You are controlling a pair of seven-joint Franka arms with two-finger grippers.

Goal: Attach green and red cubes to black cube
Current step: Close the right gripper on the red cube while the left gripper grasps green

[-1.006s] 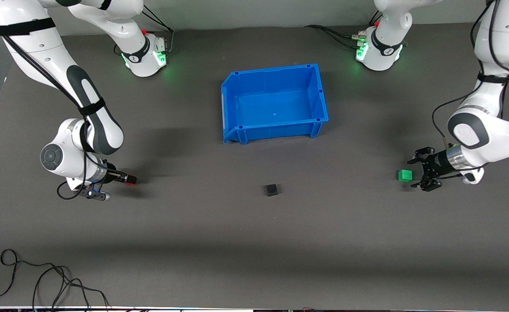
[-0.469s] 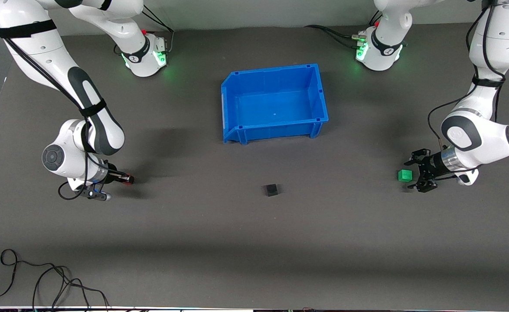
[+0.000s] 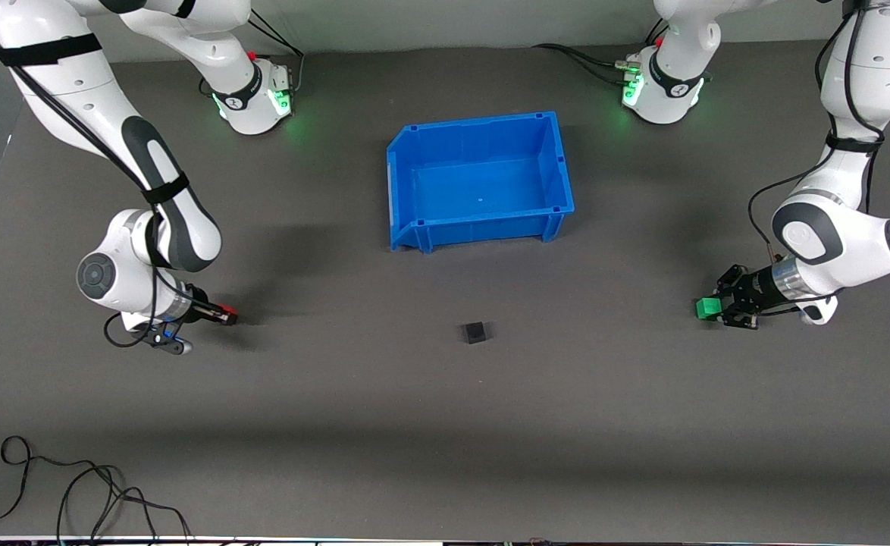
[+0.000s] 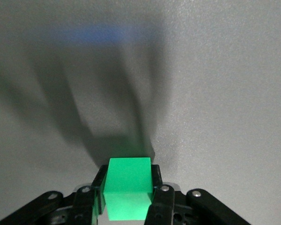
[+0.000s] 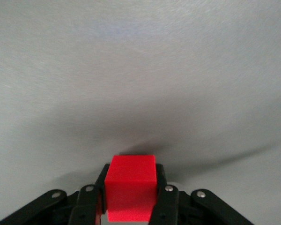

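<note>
Both jaws have just clamped shut — left gripper on the green cube, right gripper on the red cube — ready for carrying to the black cube.

No text, label, brand, number or sign can be read anywhere in these views; the dark marks on the collars of the two arm bases beside the blue bin are too small to make out.

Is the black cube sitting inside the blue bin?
No, the black cube sits on the bare table, nearer the front camera than the blue bin, which holds nothing.
</note>
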